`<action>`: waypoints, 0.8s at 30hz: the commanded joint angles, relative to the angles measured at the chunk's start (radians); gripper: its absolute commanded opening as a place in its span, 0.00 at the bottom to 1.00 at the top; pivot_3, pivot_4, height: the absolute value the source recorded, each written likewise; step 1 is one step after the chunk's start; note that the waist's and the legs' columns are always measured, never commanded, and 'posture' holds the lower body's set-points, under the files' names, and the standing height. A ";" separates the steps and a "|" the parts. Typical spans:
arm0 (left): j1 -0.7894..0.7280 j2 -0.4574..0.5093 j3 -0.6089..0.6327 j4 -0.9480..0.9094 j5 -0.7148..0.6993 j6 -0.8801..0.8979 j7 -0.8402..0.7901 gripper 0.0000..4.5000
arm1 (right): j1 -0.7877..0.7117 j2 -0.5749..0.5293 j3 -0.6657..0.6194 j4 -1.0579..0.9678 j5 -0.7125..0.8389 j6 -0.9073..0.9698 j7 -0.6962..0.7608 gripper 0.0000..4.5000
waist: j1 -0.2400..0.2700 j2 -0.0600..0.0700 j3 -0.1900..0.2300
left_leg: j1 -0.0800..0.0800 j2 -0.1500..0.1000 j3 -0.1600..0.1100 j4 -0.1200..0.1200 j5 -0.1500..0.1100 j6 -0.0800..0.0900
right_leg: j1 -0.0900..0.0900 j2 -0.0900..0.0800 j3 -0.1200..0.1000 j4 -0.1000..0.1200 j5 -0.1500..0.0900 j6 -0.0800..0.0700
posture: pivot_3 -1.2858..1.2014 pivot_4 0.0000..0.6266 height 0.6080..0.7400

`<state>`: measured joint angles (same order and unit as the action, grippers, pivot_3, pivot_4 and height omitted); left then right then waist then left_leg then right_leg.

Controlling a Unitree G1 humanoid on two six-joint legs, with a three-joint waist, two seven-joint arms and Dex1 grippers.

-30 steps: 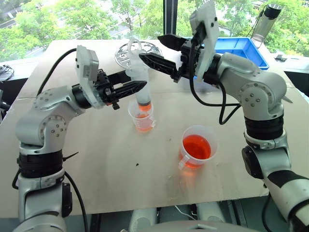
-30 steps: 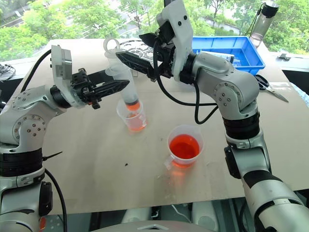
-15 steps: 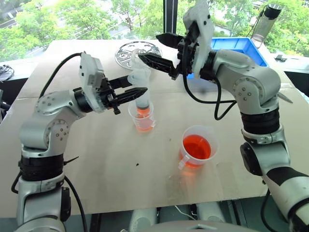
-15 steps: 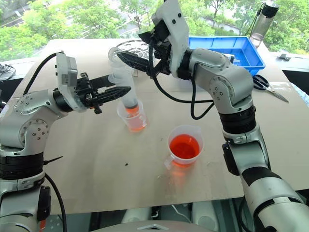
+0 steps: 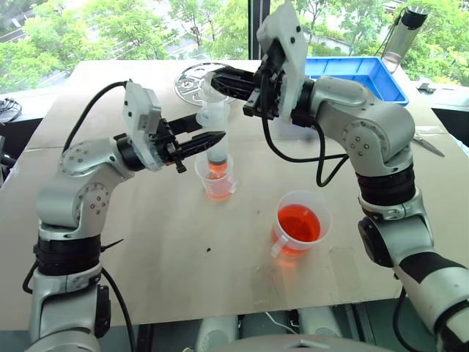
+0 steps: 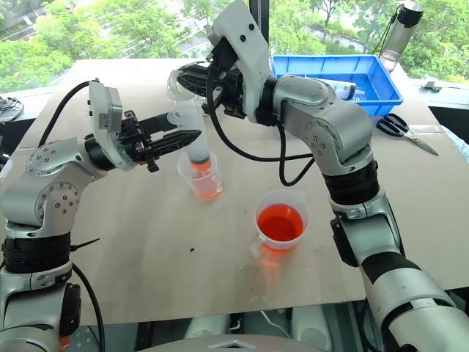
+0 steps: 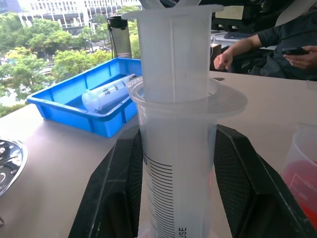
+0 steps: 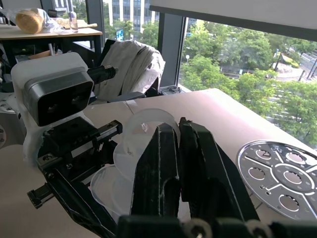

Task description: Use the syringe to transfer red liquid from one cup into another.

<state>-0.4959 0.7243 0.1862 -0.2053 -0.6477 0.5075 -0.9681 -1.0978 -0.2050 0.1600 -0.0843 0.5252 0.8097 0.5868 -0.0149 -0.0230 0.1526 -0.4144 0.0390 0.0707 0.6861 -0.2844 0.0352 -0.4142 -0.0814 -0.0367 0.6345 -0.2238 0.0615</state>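
Head views: the left gripper [image 5: 209, 139] clamps the barrel of the clear plastic syringe [image 5: 213, 125], keeping it upright with its tip inside the small clear cup [image 5: 218, 177], so red liquid [image 5: 218, 183] lands there. The right gripper [image 5: 220, 78], fingers together, rests at the plunger top, seemingly to press it. The handled clear beaker [image 5: 298, 224] of red liquid stands apart on the pale tabletop [image 5: 146, 242].

Left wrist view: black fingers [image 7: 124, 188] flank the graduated barrel.

Right wrist view: closed fingers [image 8: 161, 168] meet the plunger's ring.
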 commanded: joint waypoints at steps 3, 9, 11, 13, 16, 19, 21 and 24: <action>-0.014 0.000 0.021 -0.038 -0.011 -0.021 0.001 0.37 | 0.014 -0.001 0.041 -0.037 -0.038 -0.034 0.034 0.01 | 0.000 0.000 0.000 | 0.000 0.000 0.000 0.000 0.000 0.000 | 0.000 0.000 0.000 0.000 0.000 0.000 | 0.52 0.24 1.00; -0.011 -0.003 0.035 -0.043 -0.019 -0.010 0.012 0.37 | 0.040 0.002 0.073 -0.037 -0.064 -0.043 0.063 0.01 | 0.000 0.000 0.000 | 0.000 0.000 0.000 0.000 0.000 0.000 | 0.000 0.000 0.000 0.000 0.000 0.000 | 0.52 0.24 1.00; -0.018 -0.006 0.042 -0.042 -0.027 -0.001 0.022 0.37 | 0.053 0.006 0.084 -0.032 -0.071 -0.047 0.069 0.01 | 0.000 0.000 0.000 | 0.000 0.000 0.000 0.000 0.000 0.000 | 0.000 0.000 0.000 0.000 0.000 0.000 | 0.52 0.24 1.00; -0.021 -0.006 0.045 -0.044 -0.032 0.003 0.026 0.37 | 0.067 0.010 0.095 -0.026 -0.081 -0.056 0.074 0.01 | 0.000 0.000 0.000 | 0.000 0.000 0.000 0.000 0.000 0.000 | 0.000 0.000 0.000 0.000 0.000 0.000 | 0.52 0.24 1.00; -0.027 -0.009 0.052 -0.044 -0.039 0.014 0.034 0.37 | 0.082 0.021 0.104 -0.012 -0.093 -0.064 0.080 0.01 | 0.000 0.000 0.000 | 0.000 0.000 0.000 0.000 0.000 0.000 | 0.000 0.000 0.000 0.000 0.000 0.000 | 0.52 0.24 1.00; -0.028 -0.009 0.055 -0.045 -0.039 0.017 0.036 0.37 | 0.098 0.032 0.112 0.008 -0.108 -0.075 0.086 0.01 | 0.000 0.000 0.000 | 0.000 0.000 0.000 0.000 0.000 0.000 | 0.000 0.000 0.000 0.000 0.000 0.000 | 0.52 0.24 1.00; -0.026 -0.008 0.056 -0.048 -0.041 0.019 0.036 0.37 | 0.109 0.038 0.119 0.018 -0.119 -0.085 0.090 0.01 | 0.000 0.000 0.000 | 0.000 0.000 0.000 0.000 0.000 0.000 | 0.000 0.000 0.000 0.000 0.000 0.000 | 0.52 0.24 1.00; -0.031 -0.009 0.057 -0.048 -0.043 0.025 0.038 0.37 | 0.124 0.047 0.131 0.032 -0.140 -0.102 0.099 0.01 | 0.000 0.000 0.000 | 0.000 0.000 0.000 0.000 0.000 0.000 | 0.000 0.000 0.000 0.000 0.000 0.000 | 0.52 0.24 1.00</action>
<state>-0.4824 0.7152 0.1863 -0.2052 -0.6486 0.5601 -0.9410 -0.9968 -0.1678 0.2253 -0.0653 0.3976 0.7006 0.6499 -0.0150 -0.0230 0.1526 -0.4142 0.0390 0.0708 0.6862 -0.2844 0.0351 -0.4141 -0.0814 -0.0368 0.6346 -0.2237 0.0615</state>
